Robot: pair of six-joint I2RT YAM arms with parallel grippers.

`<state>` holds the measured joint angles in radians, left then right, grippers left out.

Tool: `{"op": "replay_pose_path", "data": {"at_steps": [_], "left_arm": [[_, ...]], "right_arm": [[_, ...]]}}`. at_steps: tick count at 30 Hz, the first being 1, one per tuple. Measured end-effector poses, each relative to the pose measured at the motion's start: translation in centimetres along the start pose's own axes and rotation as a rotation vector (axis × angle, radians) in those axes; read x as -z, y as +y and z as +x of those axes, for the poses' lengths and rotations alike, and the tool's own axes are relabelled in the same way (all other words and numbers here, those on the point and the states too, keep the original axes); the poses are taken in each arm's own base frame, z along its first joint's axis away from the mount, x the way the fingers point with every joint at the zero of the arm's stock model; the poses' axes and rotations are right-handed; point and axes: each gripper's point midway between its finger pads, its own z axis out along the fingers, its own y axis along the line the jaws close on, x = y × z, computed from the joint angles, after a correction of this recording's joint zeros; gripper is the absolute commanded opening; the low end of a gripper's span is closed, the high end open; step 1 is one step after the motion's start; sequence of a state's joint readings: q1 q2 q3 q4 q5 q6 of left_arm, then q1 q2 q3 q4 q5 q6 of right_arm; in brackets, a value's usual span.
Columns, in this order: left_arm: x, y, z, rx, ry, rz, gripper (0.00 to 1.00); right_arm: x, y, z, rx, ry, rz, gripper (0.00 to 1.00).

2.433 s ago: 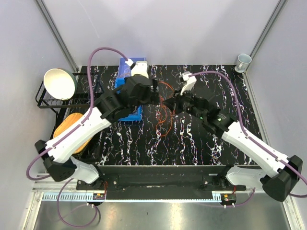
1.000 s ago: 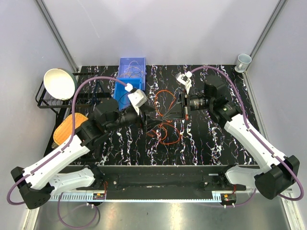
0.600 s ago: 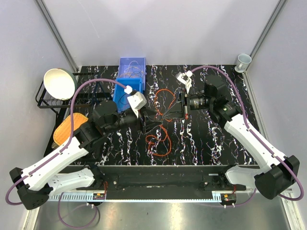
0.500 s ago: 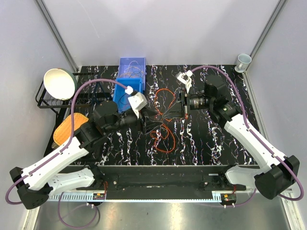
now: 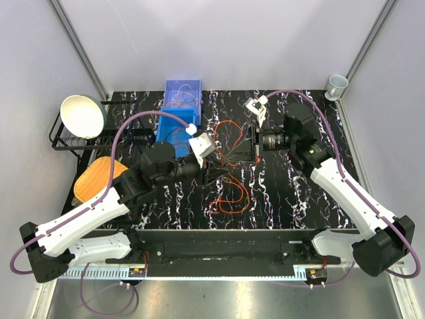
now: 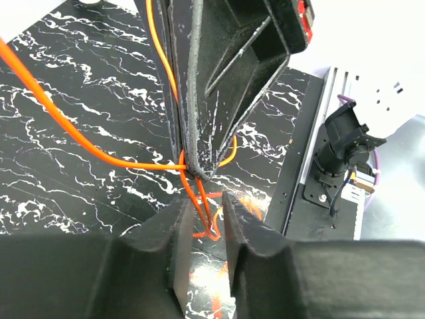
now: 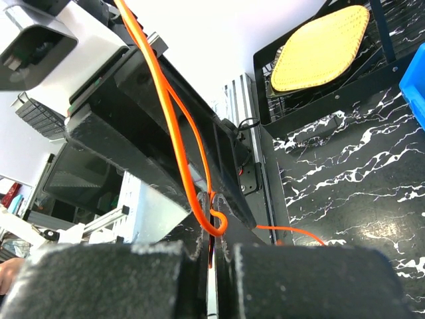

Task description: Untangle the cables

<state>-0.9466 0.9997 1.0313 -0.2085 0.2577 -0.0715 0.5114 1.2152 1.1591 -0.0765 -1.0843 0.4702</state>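
Two grippers meet over the middle of the table (image 5: 299,199); our left gripper (image 6: 200,211) pinches the cables (image 5: 229,193), which hang in orange loops onto the table just below; our right gripper (image 7: 212,247) is squeezed tight on the same cables.

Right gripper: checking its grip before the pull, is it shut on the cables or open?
Shut on the cables: the right gripper's jaws stand almost together, with orange wire pinched in the slit.
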Motion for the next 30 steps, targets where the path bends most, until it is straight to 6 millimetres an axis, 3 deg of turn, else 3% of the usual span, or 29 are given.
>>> {"op": "replay_pose_path", "data": {"at_steps": [1, 2, 7, 8, 10, 11, 14, 19, 24, 30], "left_arm": [[0.0, 0.0, 0.0, 0.002, 0.001, -0.003, 0.05], [-0.1, 0.0, 0.0, 0.0, 0.001, -0.007, 0.0], [-0.1, 0.3, 0.1, -0.008, 0.001, -0.032, 0.0], [-0.1, 0.4, 0.1, -0.008, 0.0, -0.035, 0.0], [-0.1, 0.6, 0.0, -0.008, 0.0, -0.048, 0.0], [-0.1, 0.7, 0.0, -0.008, -0.001, -0.056, 0.0], [-0.1, 1.4, 0.0, -0.005, -0.004, -0.102, 0.0], [0.1, 3.6, 0.0, 0.0, 0.011, -0.228, 0.0], [-0.4, 6.7, -1.5, 0.004, 0.027, -0.367, 0.0], [-0.4, 13.5, -4.1, 0.055, 0.016, -0.555, 0.0]], "right_arm": [[0.0, 0.0, 0.0, 0.001, -0.001, -0.001, 0.0], [0.0, 0.0, -0.1, 0.001, -0.002, -0.001, 0.0], [0.0, 0.0, -0.1, -0.001, -0.003, 0.0, 0.0], [0.0, 0.0, -0.1, -0.001, -0.003, 0.001, 0.08], [0.0, -0.1, -0.2, -0.004, -0.008, 0.008, 0.37], [0.0, -0.2, -0.2, -0.008, -0.011, 0.013, 0.59], [-0.1, -1.3, -0.7, -0.01, -0.04, 0.074, 0.75], [0.8, -5.9, -1.5, -0.059, -0.133, 0.355, 0.83], [4.4, -10.5, -1.4, -0.11, -0.24, 0.702, 0.86], [7.9, -12.4, 1.4, -0.16, -0.299, 0.903, 0.85]]}}
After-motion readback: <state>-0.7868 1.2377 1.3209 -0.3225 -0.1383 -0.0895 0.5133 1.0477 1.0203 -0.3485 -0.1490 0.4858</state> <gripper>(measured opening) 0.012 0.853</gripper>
